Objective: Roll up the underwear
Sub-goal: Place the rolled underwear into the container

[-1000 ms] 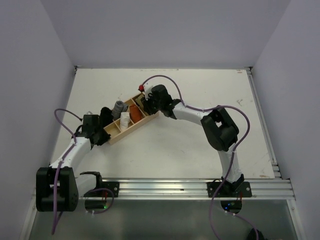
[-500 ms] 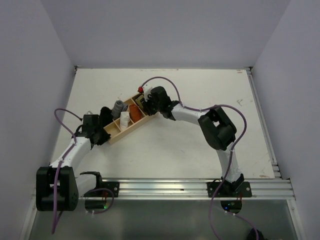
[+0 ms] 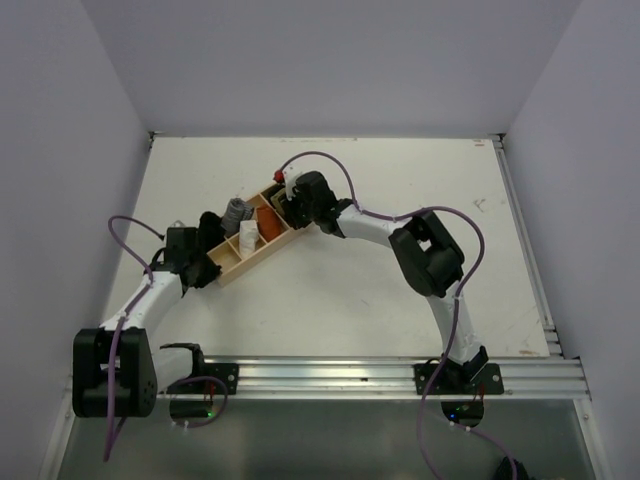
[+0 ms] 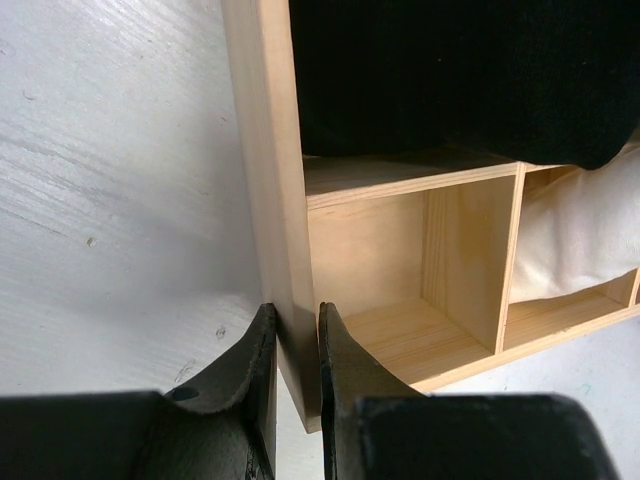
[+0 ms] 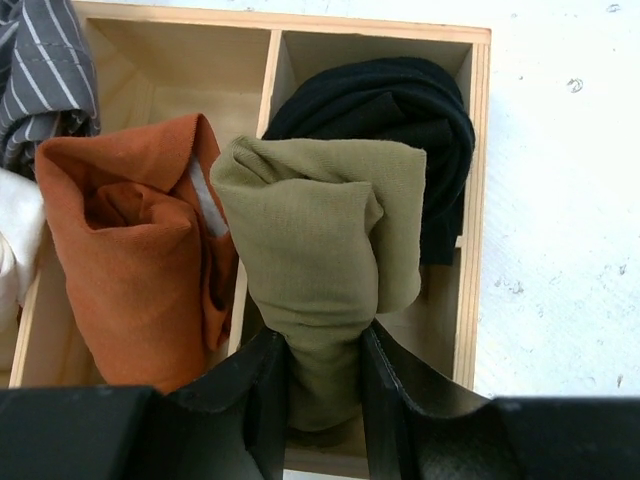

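The wooden box (image 3: 250, 255) lay slantwise on the white worktop (image 3: 400, 300), with one arm at each end of it.

The right tool (image 5: 325, 350) was at the far right end of the box, closed on the underwear (image 5: 320, 230). Its two black fingers (image 5: 270, 390) pinched the lower end of the olive roll from either side. The underwear was rolled into a thick bundle and stood in the end compartment, with its folded top showing. On its left it pressed against an orange roll (image 5: 130, 250), which sat in the next compartment over the thin divider. Behind it, in the same end compartment, a black roll (image 5: 400, 110) touched its upper right side. A grey striped cloth (image 5: 40, 70) showed at the top left corner of the right wrist view, and a white cloth (image 5: 15, 230) at its left edge. The box's outer wall (image 5: 472, 200) ran just right of the black roll, with bare worktop beyond it.

The left tool (image 4: 297, 335) was at the near left end of the box, clamped on its short end wall, one finger outside and one inside. Further along the box lay a second black cloth (image 4: 450, 70), and the white cloth filled a compartment to the right.
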{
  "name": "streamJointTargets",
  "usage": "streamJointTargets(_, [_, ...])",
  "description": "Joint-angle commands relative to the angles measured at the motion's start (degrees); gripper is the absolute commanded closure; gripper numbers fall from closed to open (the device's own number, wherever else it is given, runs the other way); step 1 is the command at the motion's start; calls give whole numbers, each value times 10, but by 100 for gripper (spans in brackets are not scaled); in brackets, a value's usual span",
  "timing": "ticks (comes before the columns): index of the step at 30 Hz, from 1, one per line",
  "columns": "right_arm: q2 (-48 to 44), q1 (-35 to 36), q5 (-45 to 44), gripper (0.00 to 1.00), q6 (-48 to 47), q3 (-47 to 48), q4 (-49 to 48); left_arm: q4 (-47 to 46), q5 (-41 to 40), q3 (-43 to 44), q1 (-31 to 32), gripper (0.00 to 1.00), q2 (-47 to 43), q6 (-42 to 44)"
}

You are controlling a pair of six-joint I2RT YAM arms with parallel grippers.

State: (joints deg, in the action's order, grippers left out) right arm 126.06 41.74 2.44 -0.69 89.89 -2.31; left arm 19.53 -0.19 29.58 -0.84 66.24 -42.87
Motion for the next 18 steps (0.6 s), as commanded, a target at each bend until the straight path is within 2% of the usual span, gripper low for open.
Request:
streamJointTargets(1, [22,-5,-37,100,31,-11,64,-27,71,8,2,100,12,-2])
streamJointTargets(3, [5,-4,-31,100,33,-41,53,-26,66,9,1,100,13,-6])
streamJointTargets(5, [-13,-5,-10,99,33,-86,2,-25,63,11,2,100,13,-7])
streamJointTargets(9, [-27,-6,6,97,24,-83,12,-27,62,13,2,100,15,-13])
streamJointTargets(12, [-33,-5,20,91,10,-74,21,-28,63,18,2,100,20,-13])
streamJointTargets(16, [-44,-8,39,73,-23,-58,54,-24,55,21,2,100,21,-13])
streamJointTargets(18, [-46,-10,60,68,-26,-45,62,-25,55,19,2,100,21,-17])
